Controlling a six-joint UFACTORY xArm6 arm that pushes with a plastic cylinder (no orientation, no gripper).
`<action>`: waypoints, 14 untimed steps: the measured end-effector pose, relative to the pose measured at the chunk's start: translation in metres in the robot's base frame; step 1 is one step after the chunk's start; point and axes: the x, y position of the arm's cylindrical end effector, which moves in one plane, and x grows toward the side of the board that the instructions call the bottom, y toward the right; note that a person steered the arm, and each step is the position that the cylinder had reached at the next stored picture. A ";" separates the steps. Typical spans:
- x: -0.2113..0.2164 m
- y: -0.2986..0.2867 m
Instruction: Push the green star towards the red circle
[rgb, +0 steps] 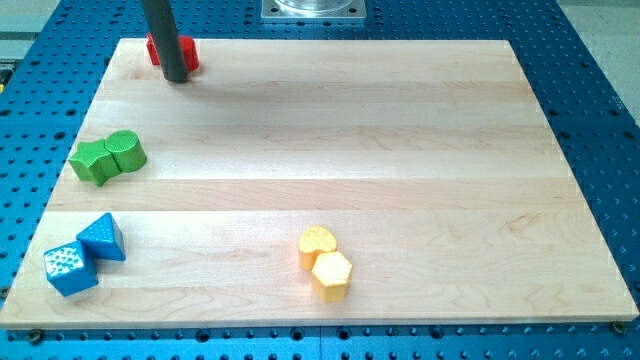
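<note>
Beside my tip (177, 78), red block (192, 56); green star (93, 162) lobed.

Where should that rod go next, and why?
Probably down the view's left edge to below the green star. My tip sits by the red block at the top left, so pushing the star upward needs the tip beneath it.

Pale wooden board (330, 150) on blue perforated table (600, 90).
</note>
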 end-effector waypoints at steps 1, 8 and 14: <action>0.000 0.000; 0.214 -0.108; 0.162 -0.082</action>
